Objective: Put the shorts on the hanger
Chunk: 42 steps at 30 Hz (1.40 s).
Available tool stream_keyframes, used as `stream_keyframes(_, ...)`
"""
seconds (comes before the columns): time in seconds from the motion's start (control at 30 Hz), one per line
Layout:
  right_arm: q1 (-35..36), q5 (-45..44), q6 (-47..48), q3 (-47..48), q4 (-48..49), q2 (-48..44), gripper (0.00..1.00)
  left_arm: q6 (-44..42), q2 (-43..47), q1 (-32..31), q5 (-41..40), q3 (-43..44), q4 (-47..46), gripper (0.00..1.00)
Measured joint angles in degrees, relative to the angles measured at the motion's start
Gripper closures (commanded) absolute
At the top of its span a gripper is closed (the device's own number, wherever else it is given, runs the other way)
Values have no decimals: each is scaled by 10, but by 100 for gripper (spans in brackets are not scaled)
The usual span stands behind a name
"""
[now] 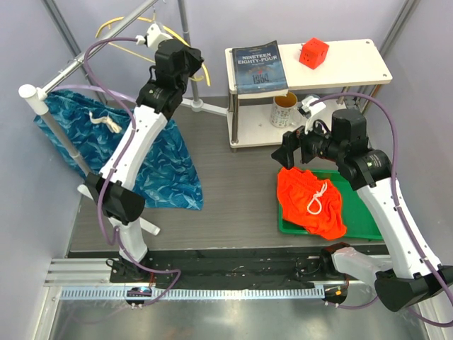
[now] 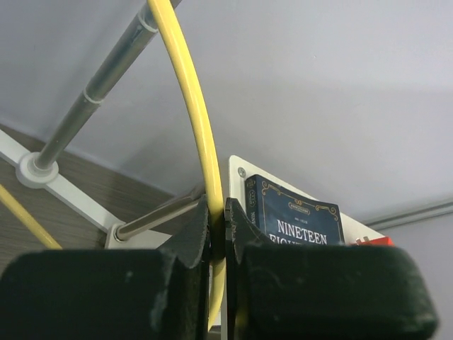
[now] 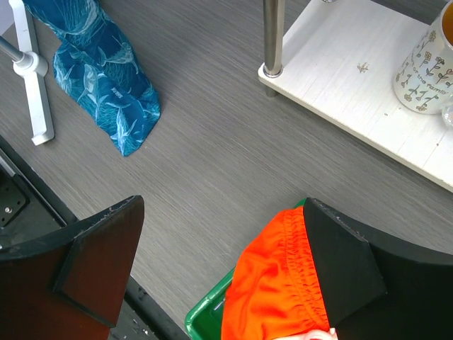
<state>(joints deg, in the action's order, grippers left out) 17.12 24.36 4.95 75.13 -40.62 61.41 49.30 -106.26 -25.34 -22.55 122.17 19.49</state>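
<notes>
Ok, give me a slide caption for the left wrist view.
Left gripper clamped on the yellow hanger, rack pole and a book behind.

hanger (image 2: pixel 185 92) ends cropped, book (image 2: pixel 297 216) half hidden

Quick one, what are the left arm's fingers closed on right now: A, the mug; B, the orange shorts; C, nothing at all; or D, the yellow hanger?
D: the left wrist view shows the left fingers pinched together on the yellow hanger.
</notes>
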Motion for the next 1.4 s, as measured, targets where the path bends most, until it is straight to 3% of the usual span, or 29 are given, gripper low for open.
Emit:
stream_keyframes(0.4,0,0,6,0,-2,0,0,4,-1,23,-34,45,-10,100)
stream_keyframes(0.57,0,0,6,3,-2,0,0,50,-1,49,-38,40,-8,100)
stream_keyframes(1.07,0,0,9,17,-4,15,0,146,-1,93,43,-39,21,100)
stream_keyframes(1.4,0,4,8,28,-7,30,0,109,32,33,114,-147,23,100)
